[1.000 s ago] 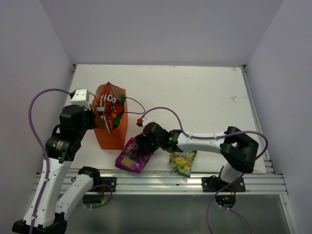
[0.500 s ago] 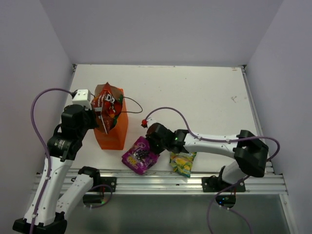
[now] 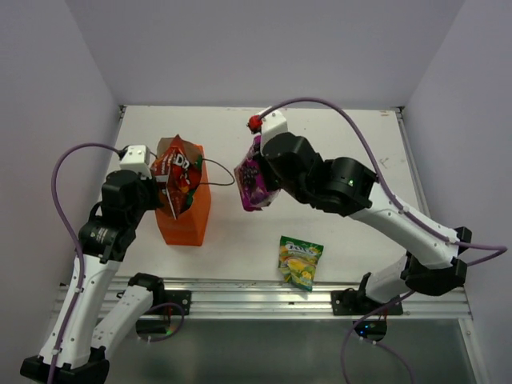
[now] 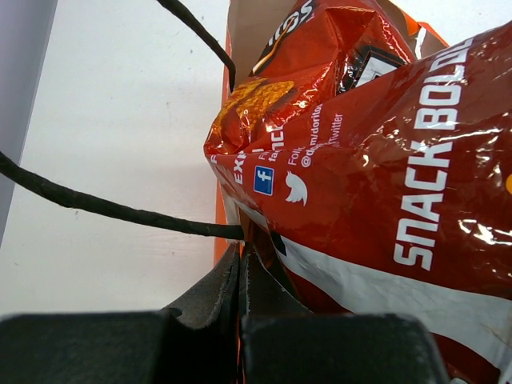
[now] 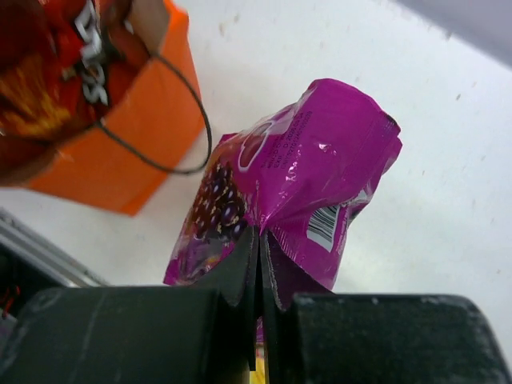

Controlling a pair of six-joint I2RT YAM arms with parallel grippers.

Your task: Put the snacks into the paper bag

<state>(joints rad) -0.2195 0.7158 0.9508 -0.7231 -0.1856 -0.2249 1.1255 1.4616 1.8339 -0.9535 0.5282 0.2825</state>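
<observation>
The orange paper bag (image 3: pixel 186 218) stands upright at the left, and a red Doritos bag (image 3: pixel 178 170) sticks out of its top. My left gripper (image 4: pixel 242 252) is shut on the paper bag's rim (image 4: pixel 218 232), beside the dark cord handle (image 4: pixel 120 212) and the Doritos bag (image 4: pixel 384 176). Above the table, just right of the paper bag (image 5: pixel 120 160), hangs the purple packet (image 3: pixel 253 184), with my right gripper (image 5: pixel 260 236) shut on a fold in the purple packet's (image 5: pixel 312 168) middle. A smaller yellow-green packet (image 3: pixel 300 262) lies flat near the front edge.
The white table (image 3: pixel 344 152) is walled at the left, back and right. An aluminium rail (image 3: pixel 256 300) runs along the front edge by the arm bases. A loose cord handle (image 3: pixel 220 172) loops out from the bag toward the purple packet.
My right gripper closed on the purple packet at the table's front and lifted it up and back, beside the paper bag. The left arm has stayed still on the bag.
</observation>
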